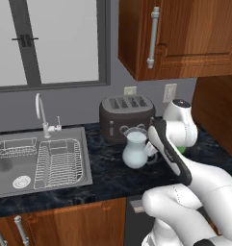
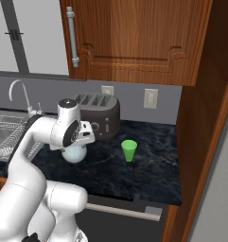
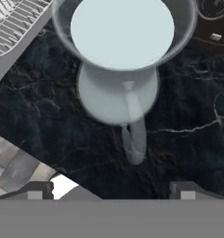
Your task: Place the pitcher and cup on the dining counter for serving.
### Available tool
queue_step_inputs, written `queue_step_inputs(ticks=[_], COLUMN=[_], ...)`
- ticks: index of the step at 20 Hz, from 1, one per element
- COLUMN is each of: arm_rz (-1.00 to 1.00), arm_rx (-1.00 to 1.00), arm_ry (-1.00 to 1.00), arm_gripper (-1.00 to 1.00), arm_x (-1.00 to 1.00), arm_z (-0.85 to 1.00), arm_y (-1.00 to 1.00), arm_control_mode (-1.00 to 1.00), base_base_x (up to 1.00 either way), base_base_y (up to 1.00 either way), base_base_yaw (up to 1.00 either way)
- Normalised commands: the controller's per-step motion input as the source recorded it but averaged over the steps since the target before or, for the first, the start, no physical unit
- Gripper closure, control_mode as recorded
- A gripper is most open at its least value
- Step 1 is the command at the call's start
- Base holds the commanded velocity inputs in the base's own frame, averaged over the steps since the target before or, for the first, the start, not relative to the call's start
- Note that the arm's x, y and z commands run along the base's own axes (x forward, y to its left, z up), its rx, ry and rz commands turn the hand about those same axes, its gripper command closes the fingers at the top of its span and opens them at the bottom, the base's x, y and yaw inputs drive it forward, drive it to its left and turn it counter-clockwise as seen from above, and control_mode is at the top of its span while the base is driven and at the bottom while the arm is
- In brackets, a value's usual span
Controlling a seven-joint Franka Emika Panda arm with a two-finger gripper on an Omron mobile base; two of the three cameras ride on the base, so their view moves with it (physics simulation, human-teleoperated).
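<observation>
The pale translucent pitcher [image 1: 135,151] stands upright on the black kitchen worktop just in front of the toaster. In the hand view I look straight down into the pitcher [image 3: 120,60], and its loop handle [image 3: 134,139] points toward my fingers. My gripper [image 3: 112,193] hovers above the handle side, open, its two tips wide apart with nothing between them. In the right base view my hand covers most of the pitcher [image 2: 74,154]. The small green cup [image 2: 129,150] stands upright to the pitcher's right, free of my arm. The dining counter is out of view.
A dark toaster [image 1: 126,117] stands against the wall behind the pitcher. A steel sink [image 1: 6,185] with a wire rack [image 1: 57,163] and a faucet [image 1: 40,113] lies to the left. A wall cabinet [image 1: 180,38] hangs overhead, and a tall wooden panel [image 2: 205,118] closes the right end.
</observation>
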Motion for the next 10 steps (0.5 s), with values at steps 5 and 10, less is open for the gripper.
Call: queue_step_inputs(ticks=[5, 10], arm_rz=[0.0, 0.0], arm_rx=[-0.01, 0.0], arm_ry=[0.0, 0.0], arm_gripper=[-1.0, -1.0], arm_x=[0.36, 0.45], arm_z=[-0.22, -0.23], arm_y=[0.0, 0.0], arm_control_mode=[-1.0, -1.0], base_base_x=[0.0, 0.0], base_base_y=[0.0, 0.0], base_base_yaw=[0.0, 0.0])
